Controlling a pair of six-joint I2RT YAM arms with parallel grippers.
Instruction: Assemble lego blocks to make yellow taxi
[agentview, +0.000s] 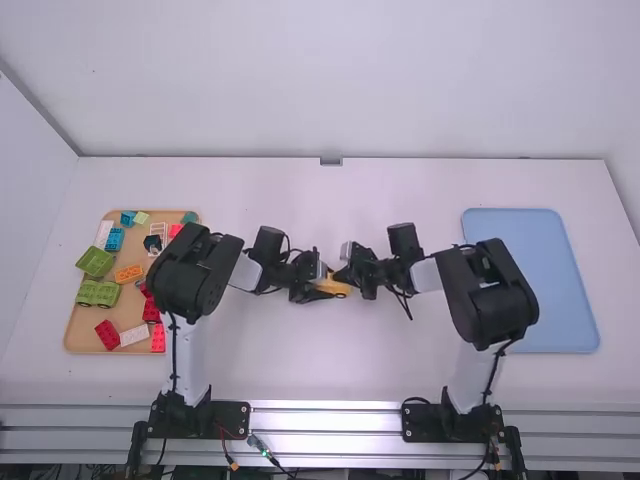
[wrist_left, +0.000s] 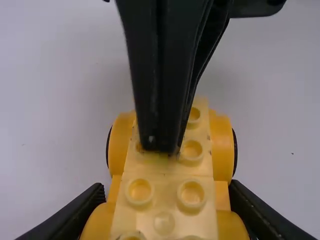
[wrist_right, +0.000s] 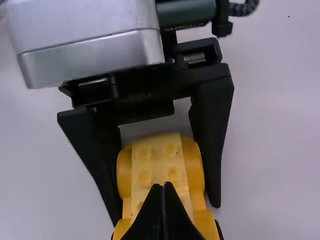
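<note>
Left wrist view, yellow lego car (wrist_left: 167, 172) clasped between left gripper's (agentview: 320, 289) fingers, right gripper (agentview: 346, 275) closed over it.

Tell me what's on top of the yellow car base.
Pale studs top the yellow car base; the right gripper, fingers together, covers part, so what's beneath its tips can't be seen.

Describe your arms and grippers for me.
The left arm and right arm have white links, bulky black joints and dark cables. The left gripper has long black fingers, with a silvery housing behind them. The right gripper has black fingers too, tapering toward the tips.
</note>
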